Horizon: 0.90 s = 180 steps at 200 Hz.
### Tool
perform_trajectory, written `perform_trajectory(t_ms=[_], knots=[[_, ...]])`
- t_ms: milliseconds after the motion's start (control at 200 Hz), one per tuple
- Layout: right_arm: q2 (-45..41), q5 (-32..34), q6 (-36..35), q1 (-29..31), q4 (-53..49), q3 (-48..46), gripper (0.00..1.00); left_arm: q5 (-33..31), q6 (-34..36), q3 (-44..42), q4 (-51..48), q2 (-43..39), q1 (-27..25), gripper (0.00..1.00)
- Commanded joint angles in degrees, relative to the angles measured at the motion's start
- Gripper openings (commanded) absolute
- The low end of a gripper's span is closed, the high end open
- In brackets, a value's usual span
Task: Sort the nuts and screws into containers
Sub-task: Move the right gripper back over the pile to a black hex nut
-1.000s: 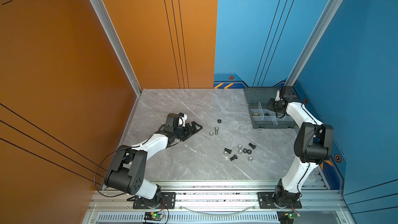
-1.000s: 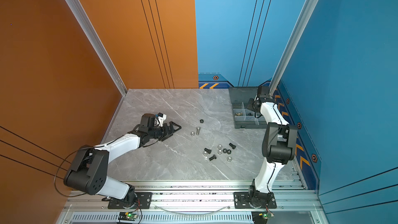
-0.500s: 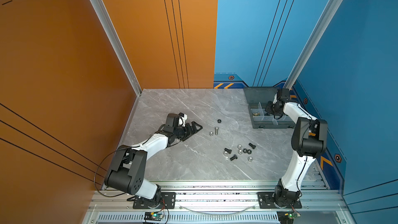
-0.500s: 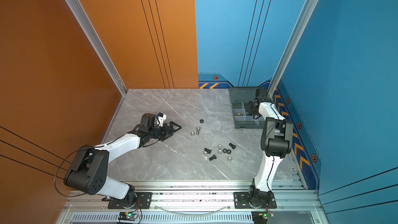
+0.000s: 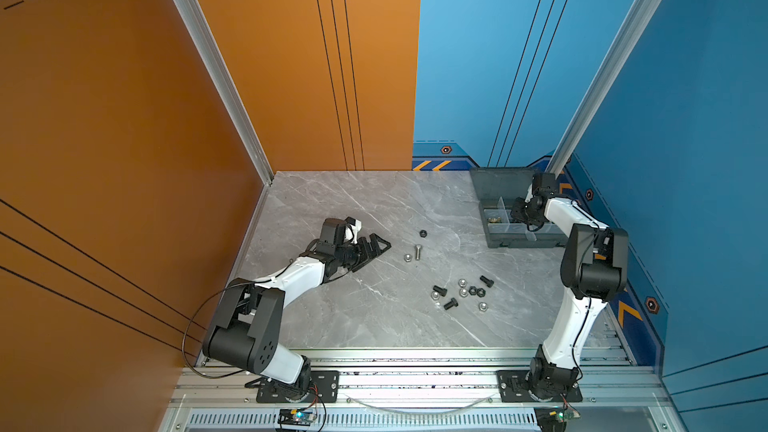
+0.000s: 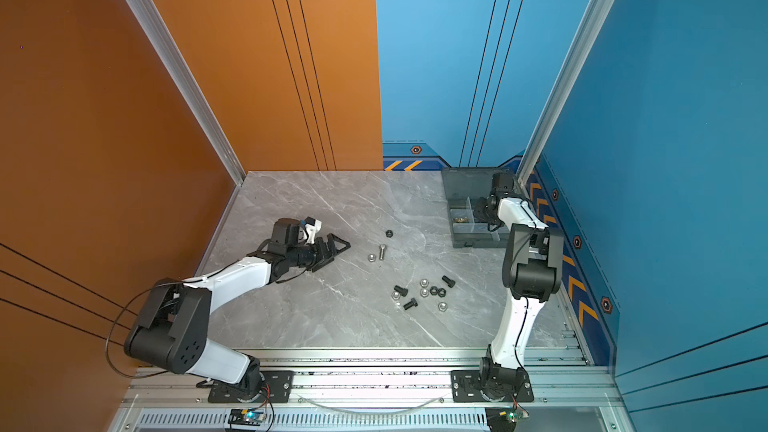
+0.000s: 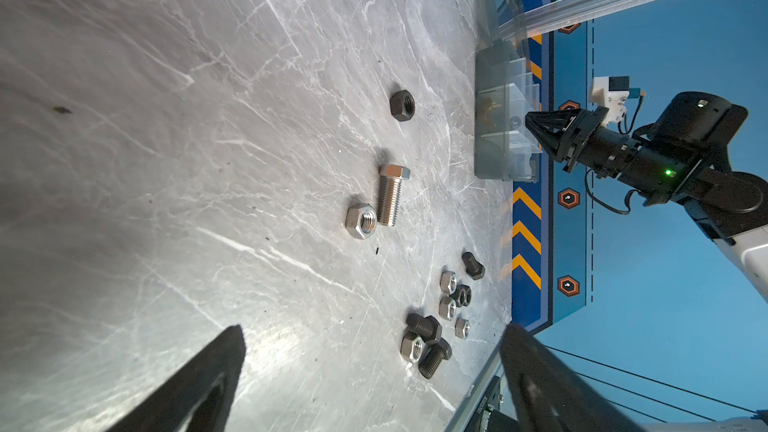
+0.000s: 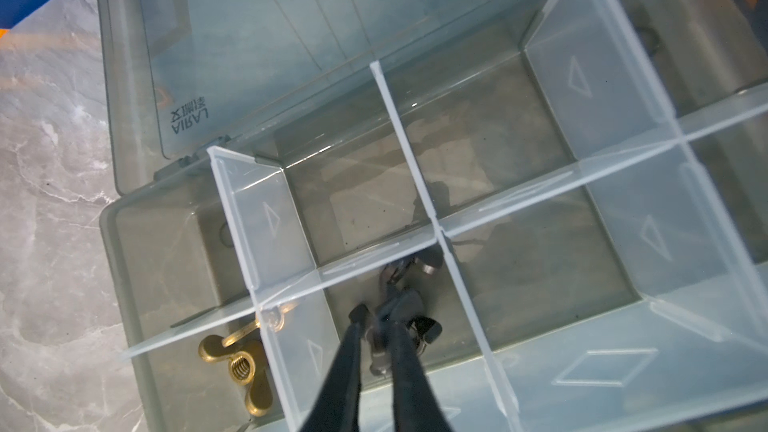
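My right gripper (image 8: 379,317) hangs low in a middle compartment of the smoky-grey organiser box (image 5: 511,239). Its jaws stand narrowly open, with a blurred dark wing nut (image 8: 392,305) at their tips, above other black wing nuts (image 8: 428,328). Brass wing nuts (image 8: 237,363) lie in the neighbouring compartment. On the table in both top views lie a silver bolt (image 5: 417,251), a silver nut (image 5: 408,258), a black nut (image 5: 423,233), and a cluster of black bolts and small nuts (image 5: 463,293). My left gripper (image 5: 374,245) hangs open above the table to their left, holding nothing.
The box's open lid (image 5: 500,182) lies flat behind it, close to the blue back wall and the aluminium post (image 5: 582,118). The orange wall stands along the table's left. The table's front edge meets the metal rail (image 5: 395,353).
My right gripper's jaws have parted slightly over the box, and the right arm's elbow has shifted a little. The left arm and the loose parts on the table have not moved.
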Motion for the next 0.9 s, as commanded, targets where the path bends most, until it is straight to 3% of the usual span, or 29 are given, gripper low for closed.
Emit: perform_trajectory(t_ms=[0, 80, 270, 556, 896], knots=[[-1.28, -0.37, 0.32, -0.41, -0.31, 1.65, 0.27, -0.68, 1.07, 0.74, -1.23, -0.82, -0.28, 0.98], [-2.92, -1.28, 0.31, -0.50, -0.40, 0.88, 0.32, -1.28, 1.64, 0.58, -2.25, -1.85, -0.38, 0.98], [-8.89, -5.26, 0.34, -0.33, -1.58, -1.91, 0.33, -1.17, 1.99, 0.15, -2.96, -2.75, -0.32, 0.98], [-20.97, -9.72, 3.46, 2.28, -4.60, -11.91, 0.42, -0.27, 2.08, 1.50, -2.51, -1.65, -1.47, 0.98], [-29.42, -8.08, 2.85, 12.77, -12.15, -22.54, 0.46, -0.26, 3.00, 2.93, -3.38, 0.11, -2.75, 0.98]])
